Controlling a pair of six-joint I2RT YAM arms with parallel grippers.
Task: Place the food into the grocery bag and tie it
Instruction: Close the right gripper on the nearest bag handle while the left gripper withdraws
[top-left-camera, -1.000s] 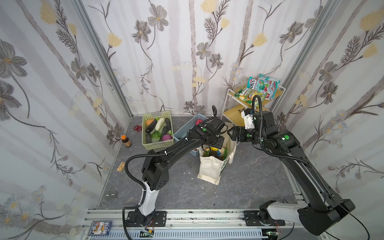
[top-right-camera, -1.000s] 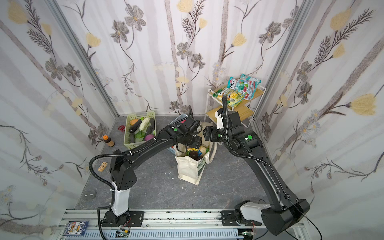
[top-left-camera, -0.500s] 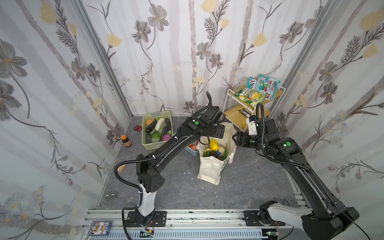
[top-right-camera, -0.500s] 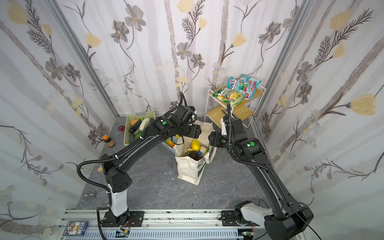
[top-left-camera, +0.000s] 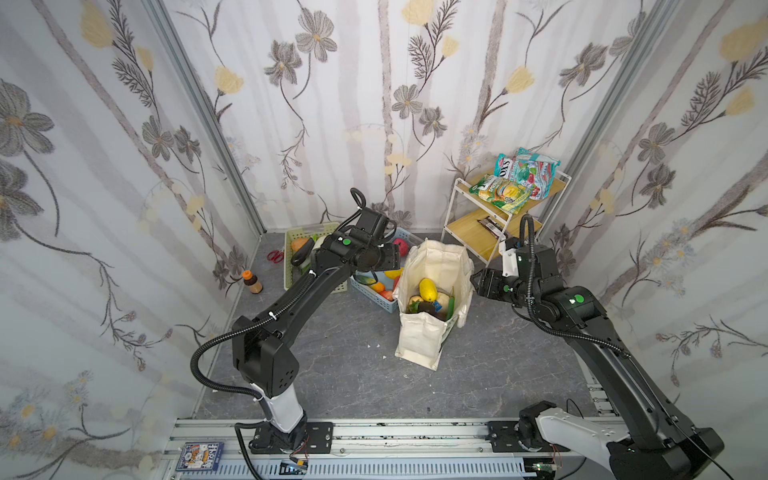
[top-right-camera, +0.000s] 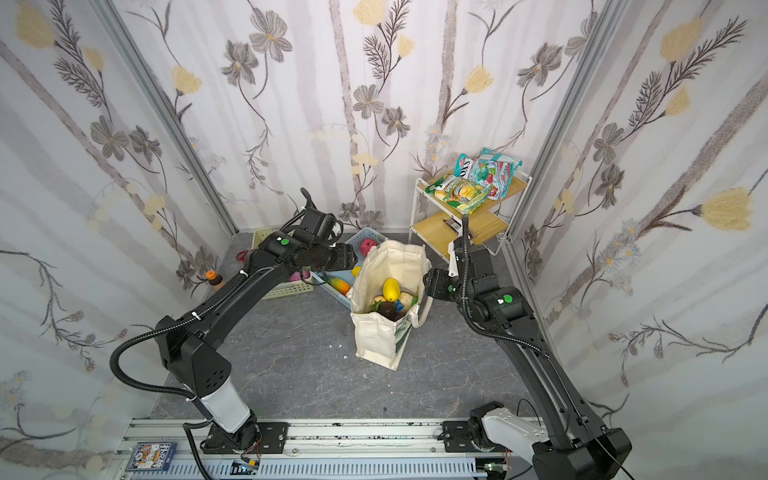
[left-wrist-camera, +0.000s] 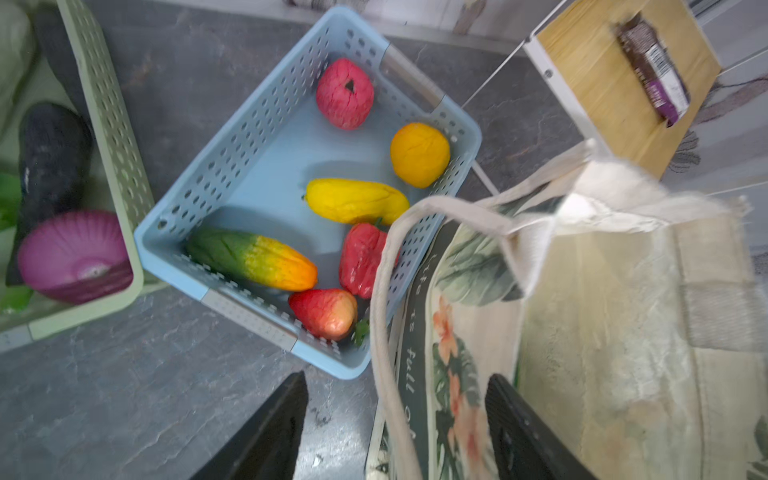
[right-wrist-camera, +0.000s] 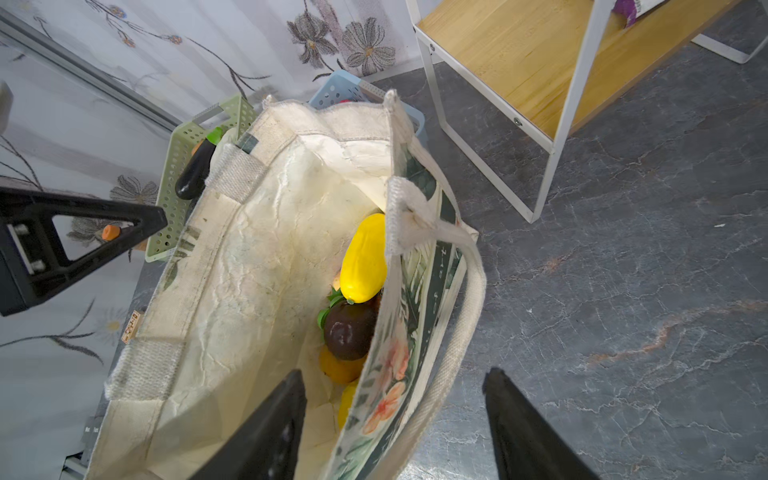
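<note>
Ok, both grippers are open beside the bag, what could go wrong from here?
1. The right gripper straddles the grocery bag's printed wall along with its handle; closing may pinch cloth, not just strap.
2. The other handle appears to droop over the blue basket's rim by the left gripper; lifting could snag it.
3. The bag stands unsupported; a one-sided pull could tip out the yellow fruit.

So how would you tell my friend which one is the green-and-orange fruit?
Look for the cream grocery bag standing in the middle of the grey floor, then the blue basket right beside it. Inside lies a long fruit among red, yellow and orange ones. It alone fades from green at one end to orange at the other.
</note>
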